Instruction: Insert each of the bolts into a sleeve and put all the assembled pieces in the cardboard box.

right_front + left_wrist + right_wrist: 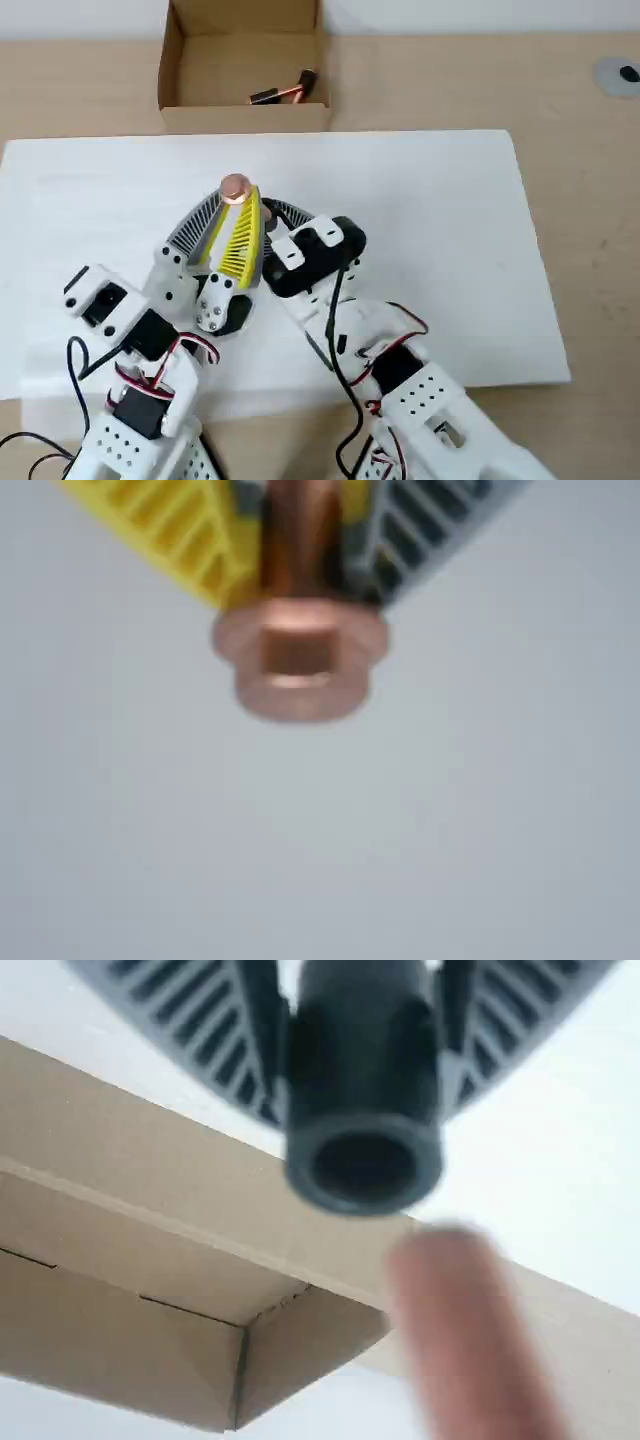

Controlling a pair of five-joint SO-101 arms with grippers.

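My left gripper, with one yellow and one grey finger, is shut on a copper bolt over the white sheet, just in front of the cardboard box. In the left wrist view the bolt's flanged head sticks out past the gripper. My right gripper is shut on a black sleeve, whose open bore faces the wrist camera. A blurred copper bolt lies close beside the sleeve. In the high view the right gripper sits against the left one, the sleeve hidden. An assembled piece lies inside the box.
The white sheet covers most of the wooden table. A small grey disc sits at the far right corner. Both arm bases crowd the near edge, with cables trailing around them.
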